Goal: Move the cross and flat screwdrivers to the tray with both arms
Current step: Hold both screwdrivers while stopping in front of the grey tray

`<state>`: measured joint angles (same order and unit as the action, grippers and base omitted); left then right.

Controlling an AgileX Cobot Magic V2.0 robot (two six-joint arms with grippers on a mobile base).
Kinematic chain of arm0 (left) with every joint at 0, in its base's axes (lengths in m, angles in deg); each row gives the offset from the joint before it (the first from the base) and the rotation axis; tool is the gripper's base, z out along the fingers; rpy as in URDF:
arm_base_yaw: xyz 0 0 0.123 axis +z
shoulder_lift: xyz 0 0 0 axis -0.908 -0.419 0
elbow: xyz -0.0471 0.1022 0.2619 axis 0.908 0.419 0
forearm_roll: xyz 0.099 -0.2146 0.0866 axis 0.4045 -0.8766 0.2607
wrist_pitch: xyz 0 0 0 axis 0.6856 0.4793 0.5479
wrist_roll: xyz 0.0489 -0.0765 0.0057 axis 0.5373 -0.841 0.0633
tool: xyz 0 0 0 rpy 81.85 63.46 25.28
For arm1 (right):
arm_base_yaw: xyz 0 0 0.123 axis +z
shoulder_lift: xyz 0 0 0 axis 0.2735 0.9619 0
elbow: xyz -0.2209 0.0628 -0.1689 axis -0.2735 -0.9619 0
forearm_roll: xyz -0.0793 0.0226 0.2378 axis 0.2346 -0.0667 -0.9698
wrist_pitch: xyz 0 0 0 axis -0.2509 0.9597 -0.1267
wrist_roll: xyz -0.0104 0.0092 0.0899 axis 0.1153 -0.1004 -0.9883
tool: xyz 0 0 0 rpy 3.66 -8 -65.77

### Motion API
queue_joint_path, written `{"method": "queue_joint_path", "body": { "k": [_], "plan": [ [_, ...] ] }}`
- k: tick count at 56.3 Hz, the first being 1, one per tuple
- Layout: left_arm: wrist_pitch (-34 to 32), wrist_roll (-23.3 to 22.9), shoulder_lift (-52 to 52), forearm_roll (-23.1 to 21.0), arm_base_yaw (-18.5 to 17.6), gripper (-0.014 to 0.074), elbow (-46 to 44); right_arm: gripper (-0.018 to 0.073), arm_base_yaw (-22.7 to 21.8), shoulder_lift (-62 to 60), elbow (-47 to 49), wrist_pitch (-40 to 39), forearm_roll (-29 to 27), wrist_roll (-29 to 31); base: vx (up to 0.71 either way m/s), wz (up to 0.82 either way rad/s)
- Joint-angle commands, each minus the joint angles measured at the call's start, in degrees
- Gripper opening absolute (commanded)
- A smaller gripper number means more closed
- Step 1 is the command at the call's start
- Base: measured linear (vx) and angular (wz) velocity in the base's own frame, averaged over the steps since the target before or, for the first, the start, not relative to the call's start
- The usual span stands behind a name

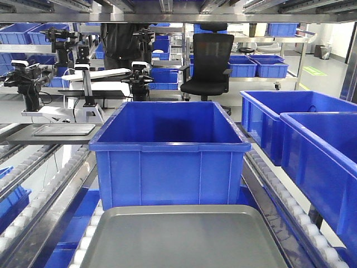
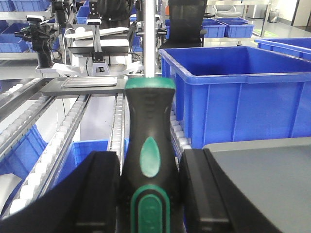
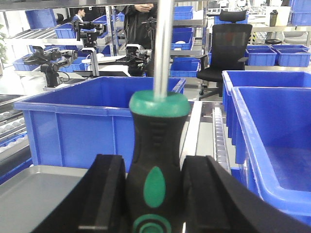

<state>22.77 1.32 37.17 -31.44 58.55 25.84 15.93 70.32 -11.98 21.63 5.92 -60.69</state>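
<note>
Nearest, the left claw (image 2: pixel 148 194) clamps one black-and-green screwdriver (image 2: pixel 149 145) upright and the right claw (image 3: pixel 150 194) clamps another screwdriver (image 3: pixel 155 155), on either side of the grey tray (image 1: pixel 184 237), with a deep blue bin (image 1: pixel 170 153) just behind it.

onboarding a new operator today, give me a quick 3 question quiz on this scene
1. True or false: the left claw grips a screwdriver by its black and green handle.
2. What does the right claw hold?
A. a wrench
B. a screwdriver
C. nothing
3. Fill in: in the front view, the grey tray lies just in front of a blue ____.

Key:
1. True. The claw's fingers sit on either side of the handle.
2. B. The metal shaft points up.
3. Bin. No screwdriver lies on the tray yet.
</note>
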Motion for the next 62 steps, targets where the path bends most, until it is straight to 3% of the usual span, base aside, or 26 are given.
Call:
{"method": "queue_joint_path", "body": {
  "k": [1, 37, 49, 54, 62],
  "plan": [
    [-5.45, 0.05, -0.66, -0.05, -0.23, -0.0003, -1.72, -0.0008, -0.14, 0.56, 1.59, -5.21, -0.92, 0.16, 0.00, 0.00],
    [-5.51, 0.05, -0.66, -0.04, -0.23, -0.0003, -1.72, -0.0008, -0.14, 0.56, 1.59, -5.21, -0.92, 0.16, 0.00, 0.00],
    [-10.09, -0.01, -0.66, -0.70, -0.23, -0.0003, -1.72, -0.0008, -0.14, 0.62, 1.59, -5.32, -0.98, 0.24, 0.00, 0.00],
    [-15.02, -0.33, -0.66, -0.83, -0.23, -0.0003, -1.72, -0.0008, -0.14, 1.88, 1.59, -4.97, -0.86, 0.24, 0.00, 0.00],
    [-16.01, -2.85, -2.51, -3.67, -0.23, -0.0003, -1.72, -0.0008, -0.14, 8.41, 1.59, 0.38, -0.81, 0.24, 0.00, 0.00]
  ]
}}
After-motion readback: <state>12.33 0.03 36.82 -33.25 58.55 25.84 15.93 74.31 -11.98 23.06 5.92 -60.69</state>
